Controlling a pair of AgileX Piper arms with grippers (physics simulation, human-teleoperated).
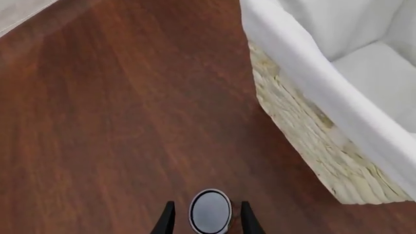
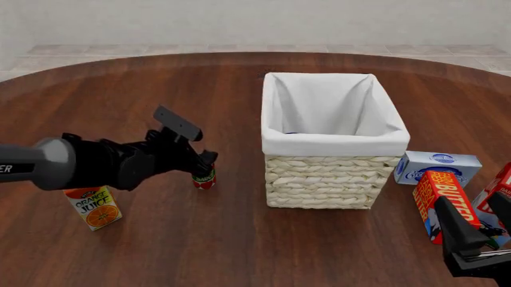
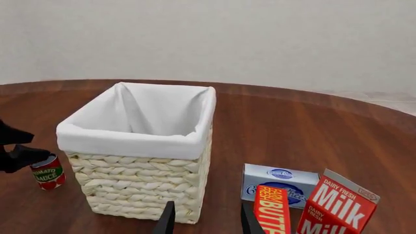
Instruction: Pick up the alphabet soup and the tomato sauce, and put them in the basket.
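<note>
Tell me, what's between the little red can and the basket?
Nothing: only bare brown table lies between the tomato sauce and the basket, shown in the front view.

Round table (image 2: 239,251), dark reddish-brown wood grain, smooth with a faint sheen. Beyond the far edge, floor (image 2: 96,52) of pale beige tiles, joints visible. Back wall (image 3: 260,39) plain off-white, unmarked. Lighting even and diffuse; soft shadows only. Pale floor strip also visible in the left wrist view.
</note>
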